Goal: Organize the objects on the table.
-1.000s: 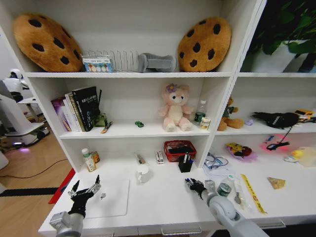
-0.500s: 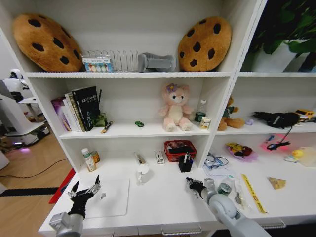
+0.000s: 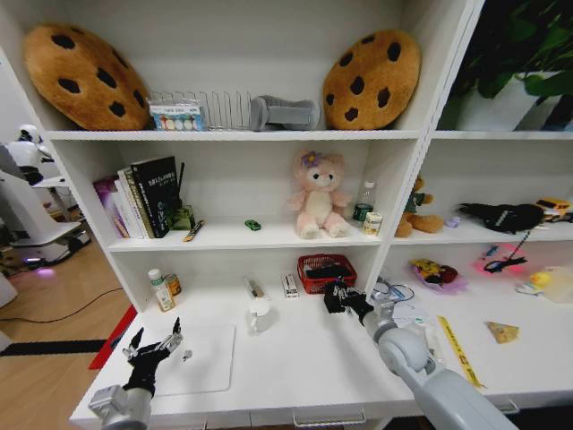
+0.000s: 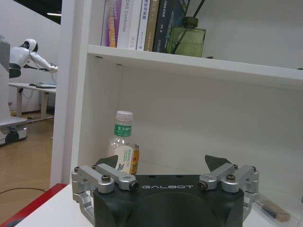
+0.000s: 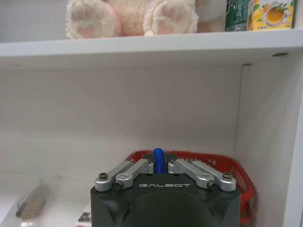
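Blue pen (image 5: 158, 160) in right gripper (image 5: 158, 166) near red basket (image 5: 235, 185).

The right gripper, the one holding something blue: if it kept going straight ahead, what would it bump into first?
Most likely the red basket directly ahead of the right gripper, which is shut on a blue-tipped pen. Behind the basket is the shelf's white back wall; depth is unclear.

The long white table (image 3: 295, 358) carries a flat white board (image 3: 201, 358) near its front left — a white mug (image 3: 259, 315) stands just beyond it. A red basket (image 3: 324, 271) sits against the back, two small bottles (image 3: 162, 288) at far left, and clutter lies to the right.
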Controlling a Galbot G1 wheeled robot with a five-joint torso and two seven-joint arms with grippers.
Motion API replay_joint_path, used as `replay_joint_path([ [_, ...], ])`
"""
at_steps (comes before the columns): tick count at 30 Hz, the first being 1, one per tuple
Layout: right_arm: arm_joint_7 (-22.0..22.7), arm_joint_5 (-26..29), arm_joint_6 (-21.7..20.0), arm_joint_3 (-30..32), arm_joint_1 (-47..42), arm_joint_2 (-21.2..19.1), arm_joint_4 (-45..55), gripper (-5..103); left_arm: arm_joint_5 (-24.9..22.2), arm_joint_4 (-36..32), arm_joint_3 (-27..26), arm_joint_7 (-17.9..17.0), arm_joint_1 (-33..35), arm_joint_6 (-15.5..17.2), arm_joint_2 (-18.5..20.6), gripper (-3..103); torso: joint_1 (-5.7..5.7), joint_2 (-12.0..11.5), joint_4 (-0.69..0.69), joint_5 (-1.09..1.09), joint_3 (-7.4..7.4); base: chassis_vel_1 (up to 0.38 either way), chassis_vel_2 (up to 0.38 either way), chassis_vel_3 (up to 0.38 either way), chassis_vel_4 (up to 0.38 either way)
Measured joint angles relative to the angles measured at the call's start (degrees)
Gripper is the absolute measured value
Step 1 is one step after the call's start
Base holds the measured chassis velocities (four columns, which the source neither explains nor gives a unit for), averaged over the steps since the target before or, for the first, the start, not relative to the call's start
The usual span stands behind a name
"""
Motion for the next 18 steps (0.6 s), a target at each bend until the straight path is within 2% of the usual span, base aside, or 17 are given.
replay_joint_path([
  [3,-0.20,-0.46,3.35,-1.52,3.06,1.42,-2.63,9,0.00,-0.01,-0.28,-0.02,0.20,-0.09,-0.06,100,0.00,0.00,0.01,0.00,0.00,0.000,0.000,0.000,0.000],
  [18,0.16,0.21,4.32,-5.07,12.12,3.97,-14.63,9,-0.05,0.02,-0.76,-0.19,0.27,-0.11,-0.23,100,0.00,0.00,0.00,0.00,0.00,0.000,0.000,0.000,0.000],
])
